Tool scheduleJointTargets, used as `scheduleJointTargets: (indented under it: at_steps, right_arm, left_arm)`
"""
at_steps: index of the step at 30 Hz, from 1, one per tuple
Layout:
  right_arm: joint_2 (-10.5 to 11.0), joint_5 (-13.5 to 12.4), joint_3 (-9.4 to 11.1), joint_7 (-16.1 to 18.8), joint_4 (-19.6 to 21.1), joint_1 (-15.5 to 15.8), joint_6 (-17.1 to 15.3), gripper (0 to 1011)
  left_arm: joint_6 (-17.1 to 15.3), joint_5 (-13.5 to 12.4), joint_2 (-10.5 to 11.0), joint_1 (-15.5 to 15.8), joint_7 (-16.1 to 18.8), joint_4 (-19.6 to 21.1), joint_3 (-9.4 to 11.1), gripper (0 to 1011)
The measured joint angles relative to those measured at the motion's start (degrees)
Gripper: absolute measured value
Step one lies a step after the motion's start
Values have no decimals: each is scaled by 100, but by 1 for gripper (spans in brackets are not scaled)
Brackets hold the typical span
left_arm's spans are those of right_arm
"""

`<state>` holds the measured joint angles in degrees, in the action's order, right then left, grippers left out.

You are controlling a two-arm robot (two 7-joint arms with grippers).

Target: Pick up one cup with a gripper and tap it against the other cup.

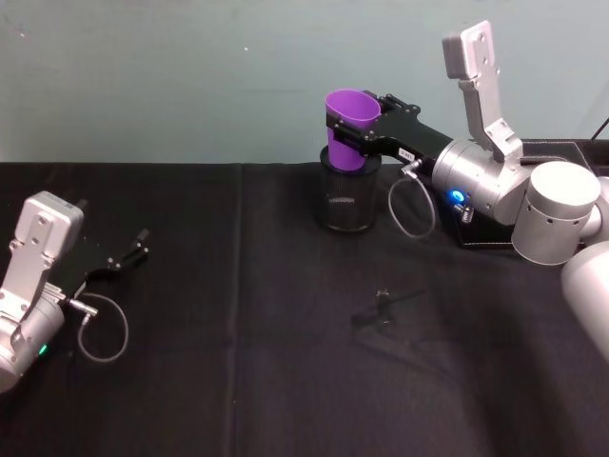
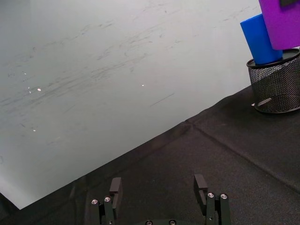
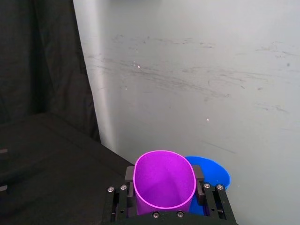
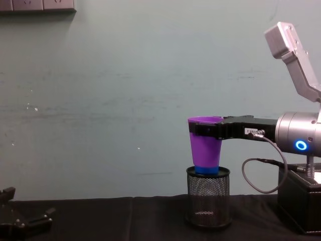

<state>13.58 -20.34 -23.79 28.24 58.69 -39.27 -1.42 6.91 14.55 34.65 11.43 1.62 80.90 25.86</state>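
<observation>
My right gripper (image 1: 350,129) is shut on the purple cup (image 1: 353,122) and holds it upright in the air, just above the black mesh holder (image 1: 347,202). From the side, the right gripper (image 4: 205,129) clamps the purple cup (image 4: 205,145) near its rim. The blue cup (image 4: 206,170) stands on the mesh holder (image 4: 208,197), its top hidden behind the purple one. In the right wrist view the purple cup (image 3: 164,180) sits right beside the blue cup (image 3: 213,172); I cannot tell whether they touch. My left gripper (image 1: 133,251) rests open at the table's left.
A small black clip (image 1: 385,309) lies on the black cloth in front of the holder. A black box (image 4: 301,201) stands at the back right under my right arm. The pale wall runs close behind the holder.
</observation>
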Motion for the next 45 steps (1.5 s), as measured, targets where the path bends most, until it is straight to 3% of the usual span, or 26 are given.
scheduleJointTargets:
  at_steps: [45]
  right_arm:
    - [0,1,0,1,-1,0,0,721]
  left_arm:
    - [0,0,0,0,0,0,0,1000]
